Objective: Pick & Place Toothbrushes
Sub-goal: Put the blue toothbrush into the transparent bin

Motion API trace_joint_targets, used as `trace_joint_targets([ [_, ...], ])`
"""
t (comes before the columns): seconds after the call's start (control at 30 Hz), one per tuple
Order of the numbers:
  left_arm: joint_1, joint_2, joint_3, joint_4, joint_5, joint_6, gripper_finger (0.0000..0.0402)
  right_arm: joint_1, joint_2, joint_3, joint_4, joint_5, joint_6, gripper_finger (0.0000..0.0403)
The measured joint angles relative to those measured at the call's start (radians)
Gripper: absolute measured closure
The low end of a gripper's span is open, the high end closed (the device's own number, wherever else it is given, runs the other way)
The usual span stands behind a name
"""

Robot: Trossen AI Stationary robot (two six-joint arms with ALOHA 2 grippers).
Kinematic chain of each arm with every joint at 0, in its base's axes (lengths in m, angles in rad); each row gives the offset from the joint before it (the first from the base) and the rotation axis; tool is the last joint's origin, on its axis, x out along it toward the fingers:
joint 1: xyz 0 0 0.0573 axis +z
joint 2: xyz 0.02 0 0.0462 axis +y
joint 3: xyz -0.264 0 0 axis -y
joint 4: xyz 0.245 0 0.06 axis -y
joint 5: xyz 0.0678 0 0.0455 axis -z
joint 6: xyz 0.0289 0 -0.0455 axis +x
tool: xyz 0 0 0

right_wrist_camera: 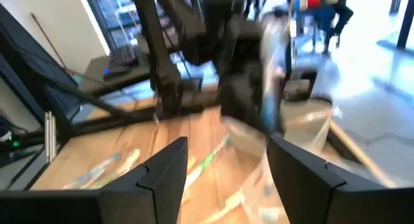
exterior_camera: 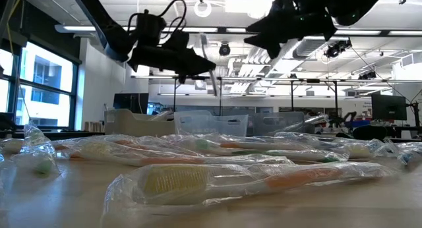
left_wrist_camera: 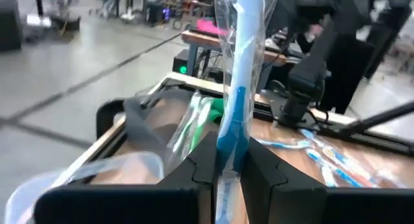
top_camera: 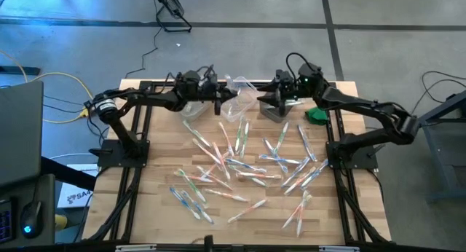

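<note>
Blue-handled wrapped toothbrush [left_wrist_camera: 236, 101] is sitting pinched in my left claw [left_wrist_camera: 226, 160] above the far-edge clear plastic bins [top_camera: 240, 99]; my right claw [right_wrist_camera: 226, 162] is gaping empty nearby.

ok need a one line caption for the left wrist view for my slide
Left gripper shut on a blue wrapped toothbrush, held above a clear bin at the table's edge.
</note>
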Motion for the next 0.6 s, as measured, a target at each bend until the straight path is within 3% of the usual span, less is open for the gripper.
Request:
trace_joint_targets([
  [0.17, 0.064, 0.000, 0.001, -0.069, 0.030, -0.085, 0.0368, 0.018, 0.026, 0.000, -0.082, 0.082, -0.055, 0.0203],
  [0.3, 0.085, 0.000, 0.046, -0.230, 0.028, -0.102, 0.0368, 0.040, 0.060, 0.000, -0.116, 0.169, -0.078, 0.0204],
  [0.6, 0.060, 0.001, 0.177, -0.585, -0.114, -0.080, 0.0367, 0.063, 0.120, 0.000, -0.116, 0.193, -0.078, 0.0204],
])
